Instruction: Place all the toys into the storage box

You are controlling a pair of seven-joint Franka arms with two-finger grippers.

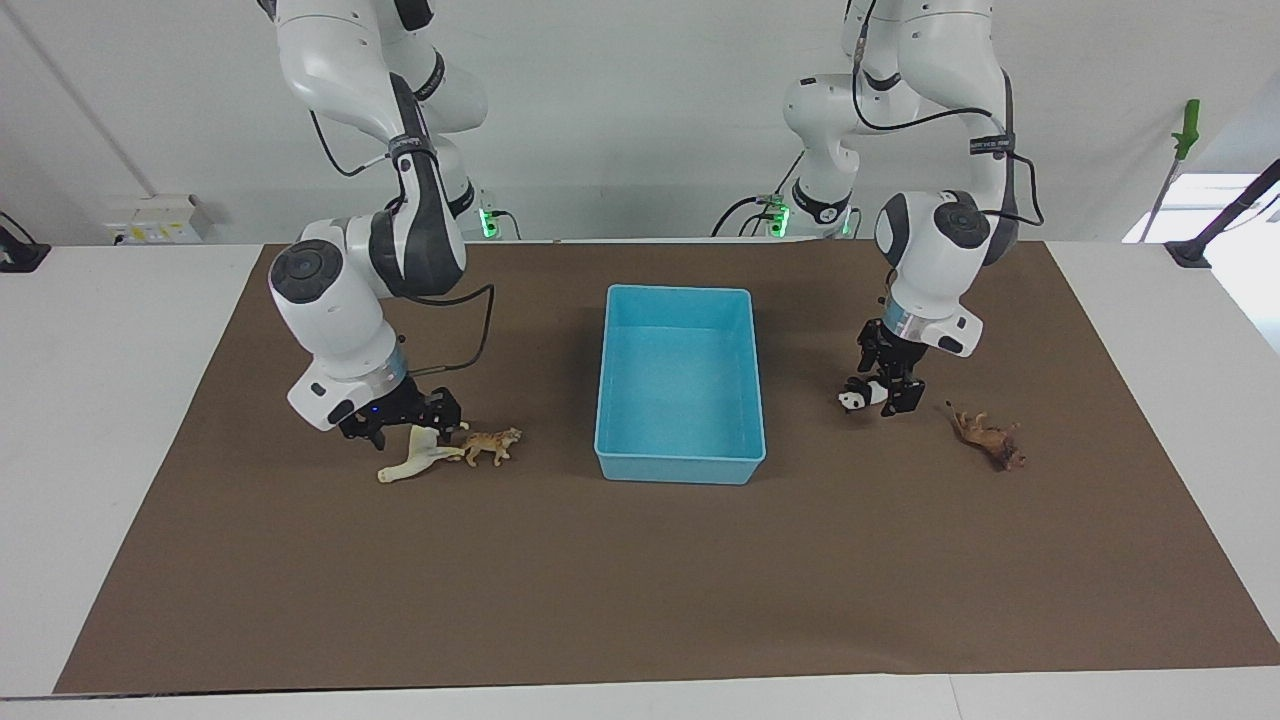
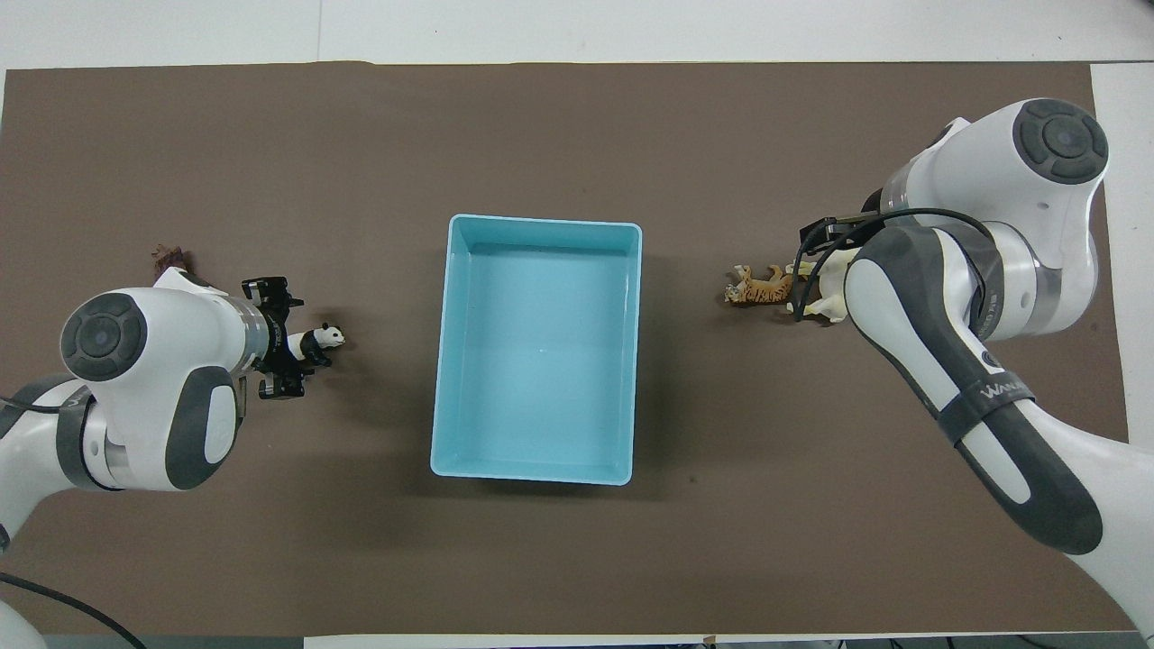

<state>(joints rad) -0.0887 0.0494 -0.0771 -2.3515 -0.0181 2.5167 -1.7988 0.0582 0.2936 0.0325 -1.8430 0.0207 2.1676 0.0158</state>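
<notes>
1. Storage box [image 1: 680, 465], light blue and with nothing in it, sits at the middle of the brown mat [image 1: 640, 580] that covers most of the white table [image 1: 100, 400] I am working over.
2. My right arm reaches low over the mat at its own end; the right gripper [image 1: 425, 425] is down at the cream-white horse [image 1: 415, 460], its fingers open above the figurine, which lies on the mat.
3. My left arm hangs over its end of the mat; the left gripper [image 1: 890, 385] has its fingers open around the black-and-white panda [image 1: 856, 399], which I see on the mat, beside the box.
4. Dark brown lion [image 1: 990, 440] lies on its side on the mat, near the left gripper and toward the left arm's end of the table.
5. Orange tiger [image 1: 492, 444] lies on its side just beside the horse, between it and the box.
</notes>
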